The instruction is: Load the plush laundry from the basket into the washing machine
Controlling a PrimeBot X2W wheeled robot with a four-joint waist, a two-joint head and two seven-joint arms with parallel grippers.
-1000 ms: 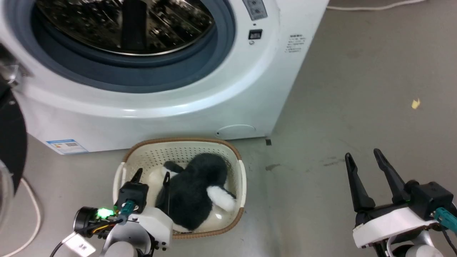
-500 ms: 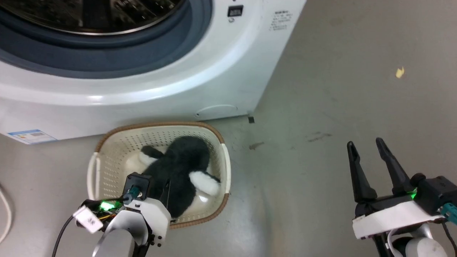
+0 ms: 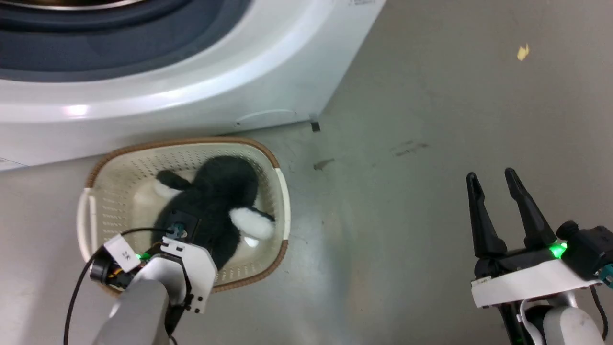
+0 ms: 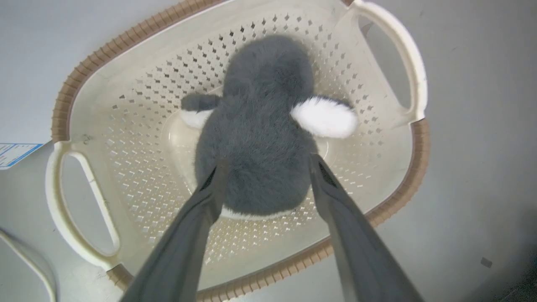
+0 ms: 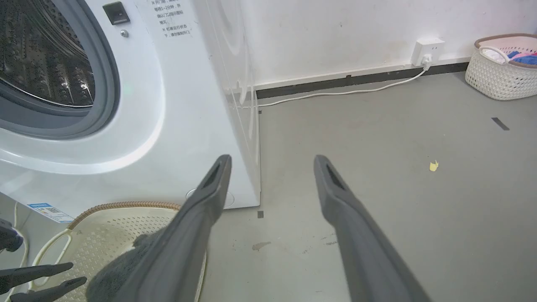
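Left end effector stood fully open and held nothing, its two fingertips set one on either flank of the plush laundry. We could not tell whether they touched the fur or merely stood at its edge. The toy lay on the bottom of the basket, directly ahead of and between the fingers. Its long axis ran straight away from the end effector, from the rounded near end between the tips to the far end by the basket's far wall. The jaws therefore spanned the short width, which we judged the right line for closing. A white patch stuck out ahead of the right-hand fingertip. Right end effector was also wide open and empty, over bare floor and well apart from the basket, so the left arm was plainly the nearer. The washing machine stood beyond the basket, ahead of both end effectors. Against the frame a second earlier, the head camera had tipped down, so the drum had slid out at the top. Within the basket, the left end effector had moved from the toy's near-left edge to over its body. Neither opening had changed.
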